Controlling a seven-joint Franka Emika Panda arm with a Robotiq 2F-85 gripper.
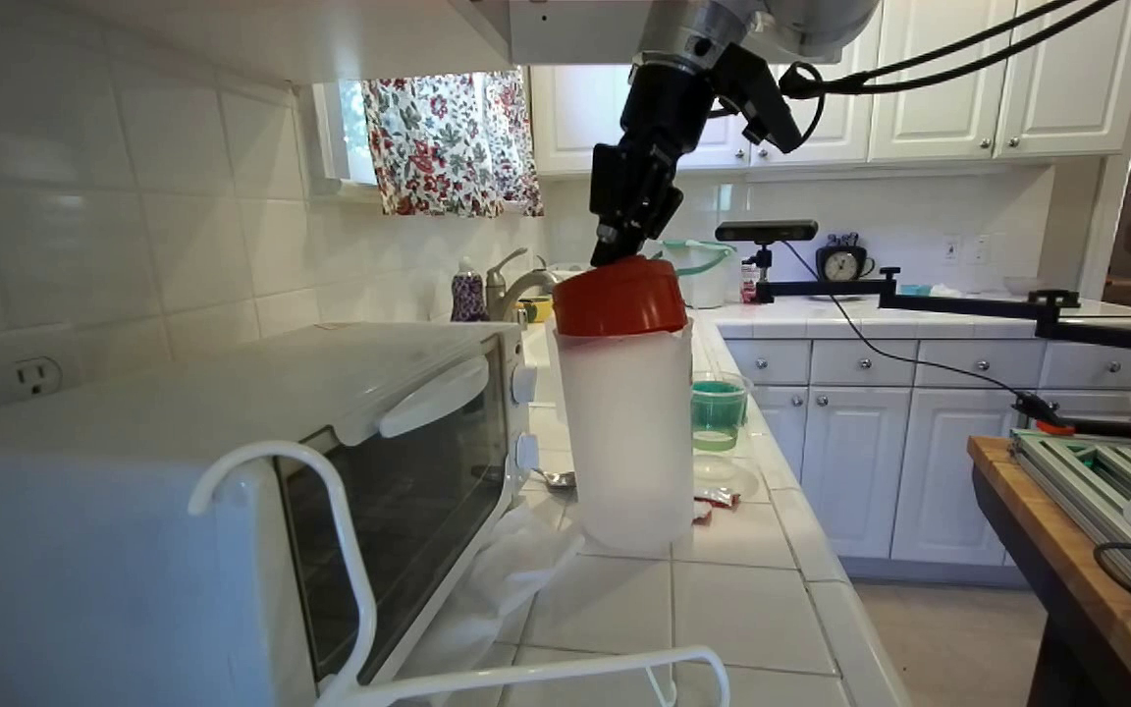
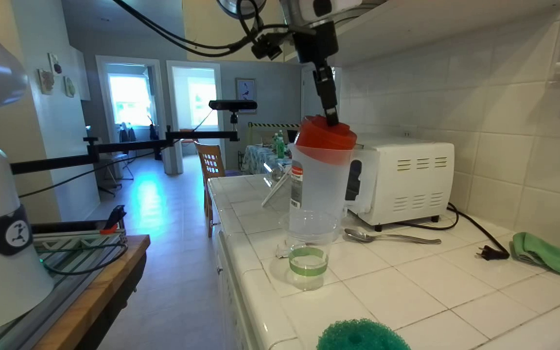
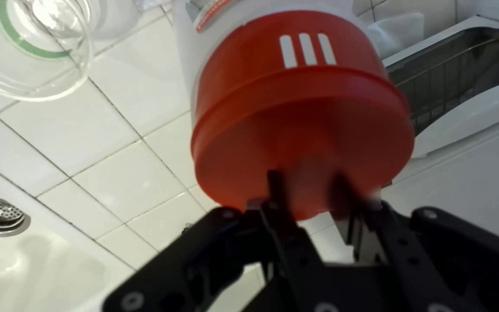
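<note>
on the counter (image 1: 752, 599), we see the red lid (image 1: 619, 304) tilted atop the pitcher (image 1: 626, 447); our gripper (image 3: 308, 184) straddles the lid's raised middle; the jaws clamp it; reaching looks done, seating or freeing it not yet.

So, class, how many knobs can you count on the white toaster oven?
2: the upper knob and, below it, the lower knob, on the front of the toaster oven, left of the frosted pitcher in an exterior view. More may be hidden.
</note>
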